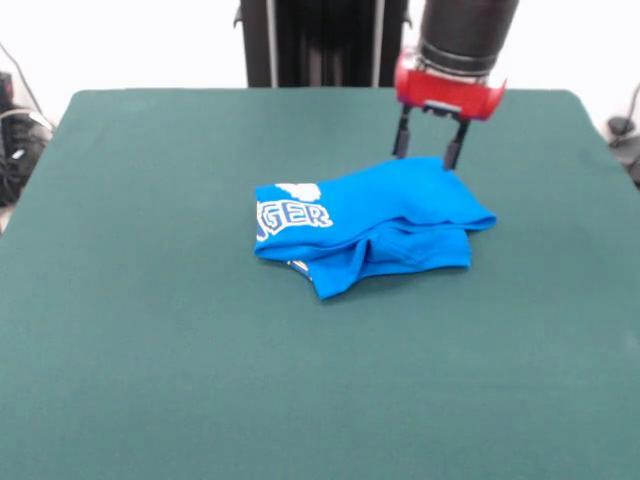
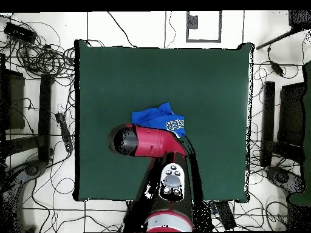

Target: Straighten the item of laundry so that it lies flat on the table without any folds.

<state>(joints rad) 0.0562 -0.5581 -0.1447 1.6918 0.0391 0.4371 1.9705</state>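
The bright blue T-shirt [image 1: 375, 225] lies folded over itself in a bunched heap near the middle of the dark green table [image 1: 150, 330]. White lettering and part of a white graphic show at its left end. My gripper [image 1: 428, 151] hangs open and empty just behind the shirt's far right edge, with its two dark fingers apart at about the height of the cloth's top fold. In the overhead view the shirt [image 2: 159, 119] shows beyond my red arm [image 2: 146, 141], which hides the gripper and the shirt's near side.
The table [image 2: 212, 79] is much larger than the shirt. The black pedestal [image 1: 320, 40] stands at the table's far side. Cables and dark equipment [image 2: 36, 54] lie on the floor around the table.
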